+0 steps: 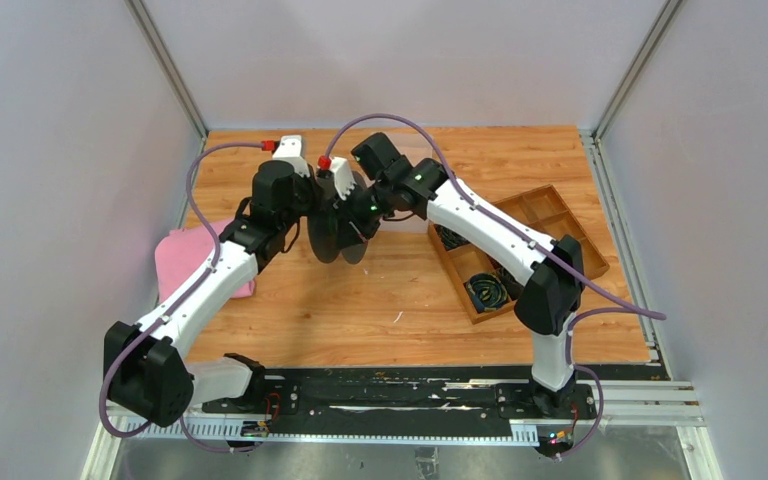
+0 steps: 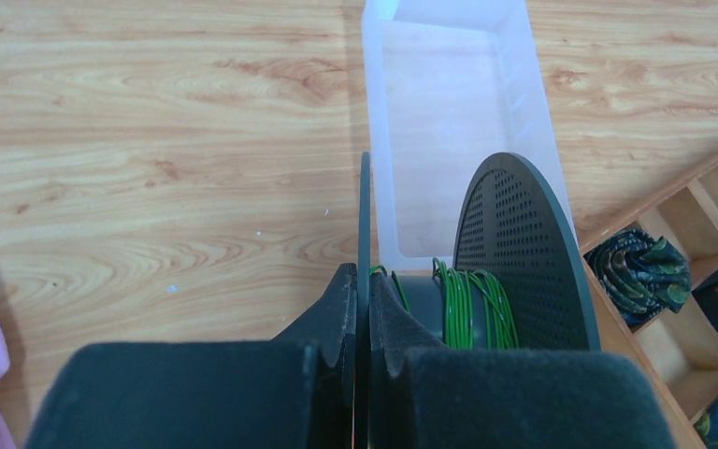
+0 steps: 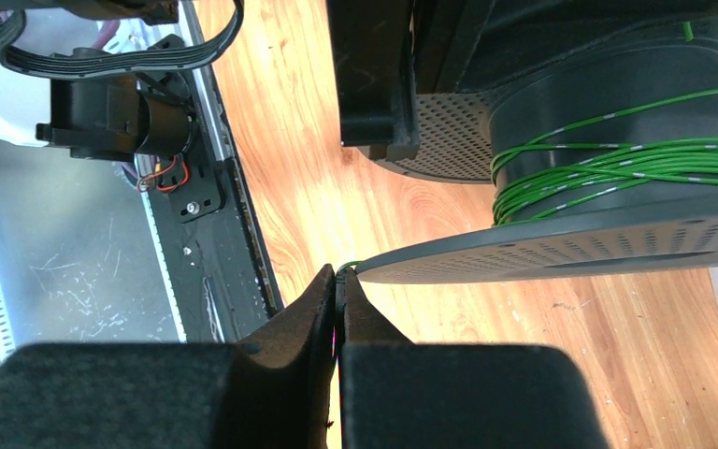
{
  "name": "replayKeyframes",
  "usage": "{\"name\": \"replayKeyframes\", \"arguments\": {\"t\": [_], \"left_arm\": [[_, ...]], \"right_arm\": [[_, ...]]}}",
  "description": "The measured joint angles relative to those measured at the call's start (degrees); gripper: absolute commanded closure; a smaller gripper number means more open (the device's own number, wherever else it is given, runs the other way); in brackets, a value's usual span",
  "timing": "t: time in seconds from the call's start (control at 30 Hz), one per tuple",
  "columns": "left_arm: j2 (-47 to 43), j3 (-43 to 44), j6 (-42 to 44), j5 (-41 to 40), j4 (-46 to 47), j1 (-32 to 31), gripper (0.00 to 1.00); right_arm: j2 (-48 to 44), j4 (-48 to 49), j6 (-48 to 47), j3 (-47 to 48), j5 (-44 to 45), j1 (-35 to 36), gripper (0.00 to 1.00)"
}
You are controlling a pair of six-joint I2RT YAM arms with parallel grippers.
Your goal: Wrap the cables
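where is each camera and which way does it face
Top external: above and behind the robot, looking down at the table; left arm and right arm show.
Left wrist: on the left arm, looking along the left gripper, shut on the spool flange.
Right wrist: on the right arm, looking along the right gripper, pinching the green cable.
Shared: the spool shows in all three.

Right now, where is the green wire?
The green wire is wound around the dark spool, held up mid-frame in the top view; in the left wrist view a clear bin lies just beyond it.
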Motion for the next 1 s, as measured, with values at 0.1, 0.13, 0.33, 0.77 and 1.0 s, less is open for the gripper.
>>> {"name": "replayKeyframes", "arguments": {"t": [0.1, 0.13, 0.33, 0.77, 1.0], "left_arm": [[0.0, 0.0, 1.7, 0.9, 0.6, -0.3, 1.0], [0.0, 0.0, 2.1, 1.1, 0.9, -0.4, 1.0], [-0.3, 0.0, 3.4, 1.7, 1.0, -1.0, 1.0], [-0.5, 0.0, 3.6, 1.9, 1.0, -1.1, 1.0], [-0.5, -0.1, 3.7, 2.1, 0.6, -1.3, 1.0]], "right_arm": [[0.0, -0.6, 0.0, 0.6, -1.5, -0.6, 0.99], [0.0, -0.7, 0.1, 0.8, -2.0, -0.8, 0.99], [0.0, -0.7, 0.7, 0.9, -4.8, -1.6, 0.99], [0.0, -0.7, 0.8, 0.5, -9.2, -3.3, 0.99], [0.0, -0.8, -0.4, -0.7, -11.2, -3.4, 0.98]]}}
